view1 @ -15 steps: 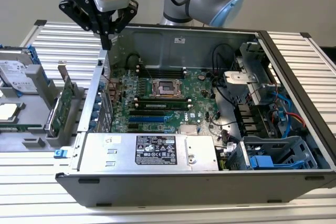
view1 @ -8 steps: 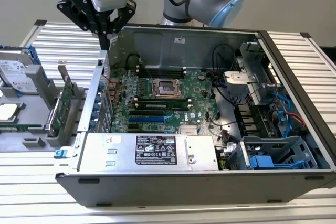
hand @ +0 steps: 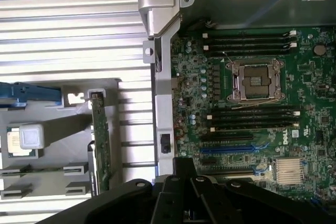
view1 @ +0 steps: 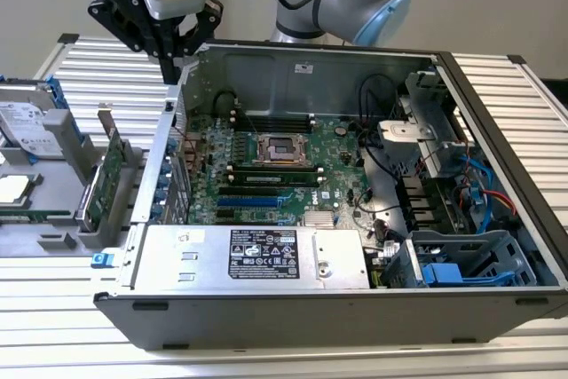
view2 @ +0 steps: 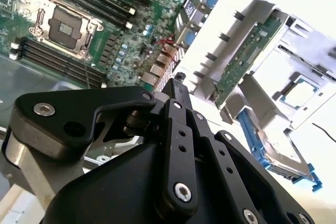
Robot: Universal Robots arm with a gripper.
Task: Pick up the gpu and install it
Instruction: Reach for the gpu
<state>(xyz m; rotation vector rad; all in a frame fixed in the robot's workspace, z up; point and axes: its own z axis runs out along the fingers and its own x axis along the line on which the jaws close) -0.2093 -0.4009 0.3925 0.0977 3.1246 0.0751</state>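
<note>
Claw (view1: 169, 67) is closed on nothing and hangs at 11 o'clock in the exterior view, near the top corner of the case wall (view1: 165, 144). gpu (view1: 108, 179) stands on edge in the grey holder (view1: 53, 185) outside the case, at 9 o'clock in that view. That puts it roughly 7 o'clock from the claw and well apart from it. First wrist view shows the gpu (hand: 100, 140) edge-on, so I use that to line up. My read: this is the approach for the pick. To do it well I'd open before descending, turn the wrist so the jaws straddle the board's two faces, and come straight down on its upper edge. I'd stay clear of the holder uprights and the case wall.
</note>
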